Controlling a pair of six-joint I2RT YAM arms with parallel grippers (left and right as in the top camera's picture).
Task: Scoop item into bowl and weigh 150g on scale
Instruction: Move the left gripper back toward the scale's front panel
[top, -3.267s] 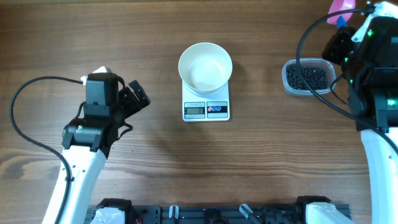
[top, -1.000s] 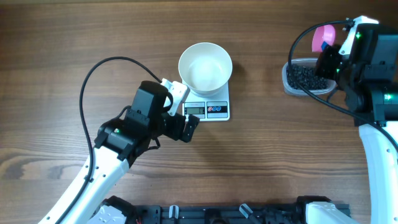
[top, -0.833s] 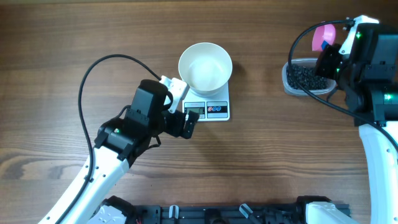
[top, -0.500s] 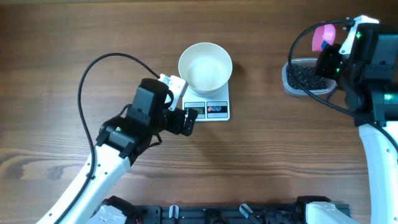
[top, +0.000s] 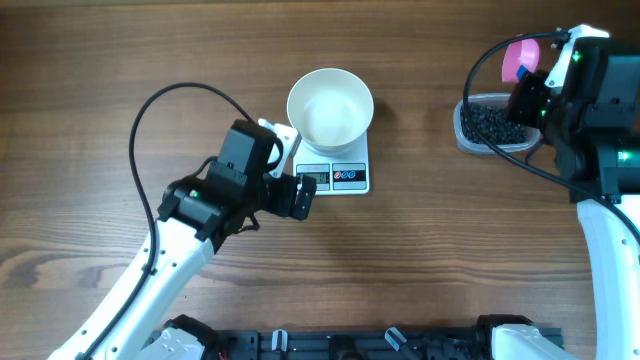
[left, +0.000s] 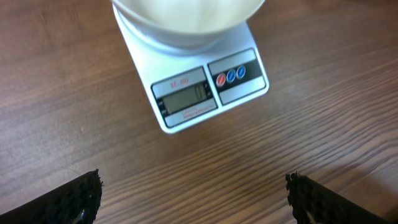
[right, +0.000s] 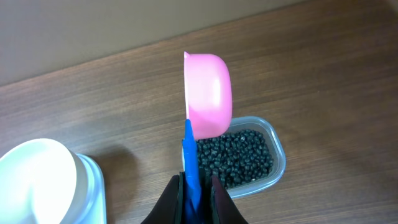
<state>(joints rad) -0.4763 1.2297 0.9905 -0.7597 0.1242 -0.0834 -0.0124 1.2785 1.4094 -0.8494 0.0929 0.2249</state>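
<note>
The white bowl (top: 330, 108) stands empty on the scale (top: 345, 178) at mid-table. My left gripper (top: 296, 168) hovers wide open at the scale's left front corner, holding nothing. In the left wrist view the bowl (left: 186, 18) and the scale (left: 208, 87) lie just ahead of its black fingertips (left: 81, 198). My right gripper (right: 194, 186) is shut on the blue handle of the pink scoop (right: 209, 93). It holds the scoop above the clear tub (right: 273, 152) of black beads, the item (right: 236, 158). The scoop's inside is hidden.
The tub (top: 466, 134) sits on the wooden table to the right of the scale, with the scoop (top: 520, 60) over its far side. The left arm's black cable (top: 150, 110) loops over the table. A black rail (top: 340, 345) runs along the front edge.
The left arm swung in from the table's left side to the scale, then stayed almost still over the last second, staying open. The right arm lowered the scoop toward the tub earlier and has since held still.
</note>
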